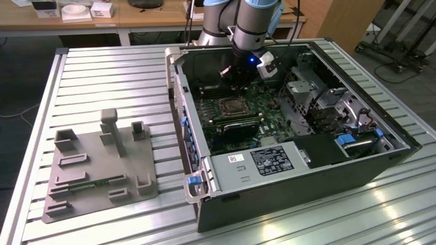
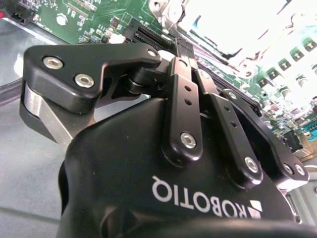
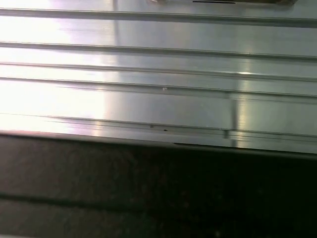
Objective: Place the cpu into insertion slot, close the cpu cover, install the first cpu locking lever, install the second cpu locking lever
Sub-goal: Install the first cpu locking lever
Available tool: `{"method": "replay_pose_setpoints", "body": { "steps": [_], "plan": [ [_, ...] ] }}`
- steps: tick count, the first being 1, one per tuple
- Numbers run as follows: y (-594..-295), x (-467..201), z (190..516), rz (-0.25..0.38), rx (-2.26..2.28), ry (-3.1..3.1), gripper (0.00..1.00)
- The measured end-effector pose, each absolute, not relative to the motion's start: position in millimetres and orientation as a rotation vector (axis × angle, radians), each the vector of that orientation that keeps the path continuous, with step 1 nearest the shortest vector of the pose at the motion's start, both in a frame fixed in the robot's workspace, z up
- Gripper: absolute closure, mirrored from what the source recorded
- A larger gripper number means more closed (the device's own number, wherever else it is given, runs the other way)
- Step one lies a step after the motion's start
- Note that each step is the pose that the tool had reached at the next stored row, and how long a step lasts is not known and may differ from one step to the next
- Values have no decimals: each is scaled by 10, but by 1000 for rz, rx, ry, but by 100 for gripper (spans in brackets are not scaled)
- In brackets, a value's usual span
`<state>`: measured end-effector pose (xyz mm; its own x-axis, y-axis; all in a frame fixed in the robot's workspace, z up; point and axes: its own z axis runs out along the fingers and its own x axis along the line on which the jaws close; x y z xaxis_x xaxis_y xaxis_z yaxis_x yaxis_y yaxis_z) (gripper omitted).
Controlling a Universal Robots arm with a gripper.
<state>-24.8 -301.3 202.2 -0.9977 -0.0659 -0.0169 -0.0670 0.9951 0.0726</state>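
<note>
Ribbed metal bench (image 1: 102, 71), carrying an open computer case (image 1: 368, 168) laid on its side, with a grey moulded fixture block (image 1: 102, 168) close beside it at the exterior view's left. Behind, a wooden desk (image 1: 136, 18) with small white boxes. Inside the case, a green board (image 1: 272, 109) and, near its middle, the square socket (image 1: 234, 107) with its silver rim. Hard to tell whether anything sits in its dark centre. Just beside the socket, long black memory slots. At the case's near end, a grey box with a black label (image 1: 262, 161). Above the board, just behind the socket, the black hand (image 1: 235, 76) on the arm, touching nothing visible. It is clenched. In the second wrist view, the socket washed out bright beyond the hand.
</note>
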Motion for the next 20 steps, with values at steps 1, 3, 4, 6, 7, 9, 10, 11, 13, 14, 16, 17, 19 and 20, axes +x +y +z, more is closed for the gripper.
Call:
{"method": "replay_pose_setpoints", "body": {
  "steps": [1,3,4,6,7,9,10,11,13,14,16,17,19,20],
  "plan": [
    [-3012,-247,2021,112,-104,3123,89],
    [-3013,-248,2021,106,-104,3124,89],
    [-3013,-248,2021,103,-104,3124,89],
    [-3013,-248,2021,95,-104,3124,89],
    [-3013,-248,2021,89,-104,3125,89],
    [-3013,-247,2020,83,-105,3125,89],
    [-3013,-247,2020,82,-105,3125,89],
    [-3013,-248,2019,81,-104,3125,89],
    [-3013,-248,2011,79,-104,3125,89],
    [-3014,-248,2009,79,-104,3125,89],
    [-3015,-248,2006,77,-104,3125,89],
    [-3016,-248,2004,77,-104,3125,89],
    [-3020,-248,2001,75,-104,3125,89],
    [-3021,-248,2000,74,-104,3125,89]
  ]
}}
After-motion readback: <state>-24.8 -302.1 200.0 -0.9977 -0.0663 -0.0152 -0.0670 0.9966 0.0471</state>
